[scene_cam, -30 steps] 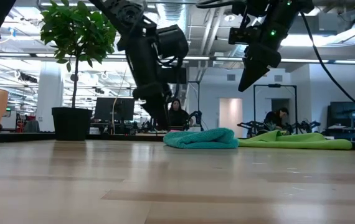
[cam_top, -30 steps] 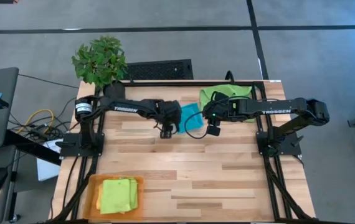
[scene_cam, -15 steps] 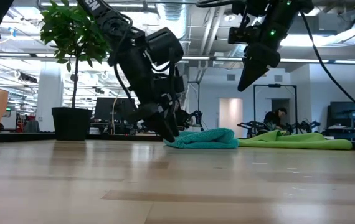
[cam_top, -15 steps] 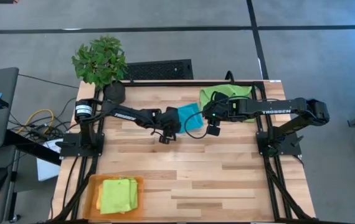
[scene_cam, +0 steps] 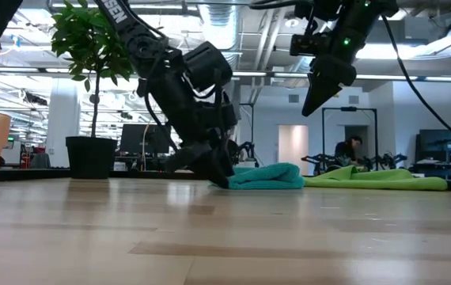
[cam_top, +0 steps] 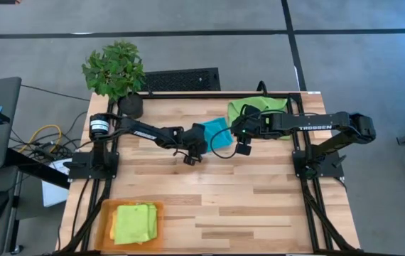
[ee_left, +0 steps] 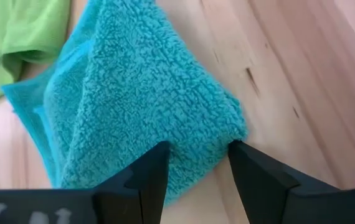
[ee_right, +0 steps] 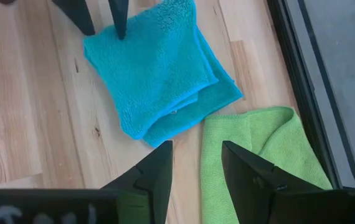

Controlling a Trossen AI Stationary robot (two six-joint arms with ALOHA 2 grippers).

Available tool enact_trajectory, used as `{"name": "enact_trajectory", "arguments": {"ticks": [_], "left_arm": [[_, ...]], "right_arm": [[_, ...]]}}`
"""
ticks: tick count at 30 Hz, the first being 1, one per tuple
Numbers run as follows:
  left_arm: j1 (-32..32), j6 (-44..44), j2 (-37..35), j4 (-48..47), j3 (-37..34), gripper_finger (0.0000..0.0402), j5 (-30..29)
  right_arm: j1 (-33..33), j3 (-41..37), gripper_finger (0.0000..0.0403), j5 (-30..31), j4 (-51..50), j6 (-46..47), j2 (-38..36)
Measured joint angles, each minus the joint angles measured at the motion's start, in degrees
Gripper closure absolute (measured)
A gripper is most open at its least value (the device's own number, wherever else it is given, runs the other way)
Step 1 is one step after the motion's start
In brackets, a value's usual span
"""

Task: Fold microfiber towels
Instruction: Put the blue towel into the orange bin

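**A:** Big picture first: the wooden desk (cam_top: 209, 192) has the teal towel (cam_top: 219, 134) lying rumpled toward its far side, and everything turns on that cloth. A lime green towel (cam_top: 256, 110) lies touching it on the side away from the plant, and another lime green one (cam_top: 135, 223) sits on the orange tray (cam_top: 106, 213), well apart at the near edge.

**B:** And the arms?

**A:** The left tool (ee_left: 196, 163) is down at the teal towel's corner, fingers spread open with the fold's edge poking between them, nothing pinched yet. The right tool (ee_right: 196, 163) hangs above the same towel, fingers parted and empty.

**B:** So how should it go?

**A:** I'd say close only once that corner sits well between the fingers, and catch every layer. Then lift gently and draw it clear of the green cloth, so the neighbour isn't dragged along. The right arm could take the opposite corner to spread it flat.
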Motion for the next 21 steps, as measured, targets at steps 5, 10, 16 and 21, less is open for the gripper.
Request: {"name": "enact_trajectory", "arguments": {"ticks": [5,10,16,21], "left_arm": [[0.0,0.5,1.7,1.9,0.1,0.0238,-0.5],[-0.2,0.0,2.7,1.6,0.2,0.0271,-3.6],[-0.5,-3.2,2.9,0.7,0.1,0.0387,-4.4],[-1.9,-7.7,0.6,-4.5,0.0,0.0397,-6.1]], "right_arm": [[0.0,0.0,0.0242,0.0,0.0,0.1,0.0],[0.0,0.0,0.0242,-0.1,-0.1,0.1,0.0],[0.0,0.0,0.0242,-0.1,0.0,0.4,0.0],[0.0,0.0,0.0242,-0.1,-0.1,0.4,0.0]]}}
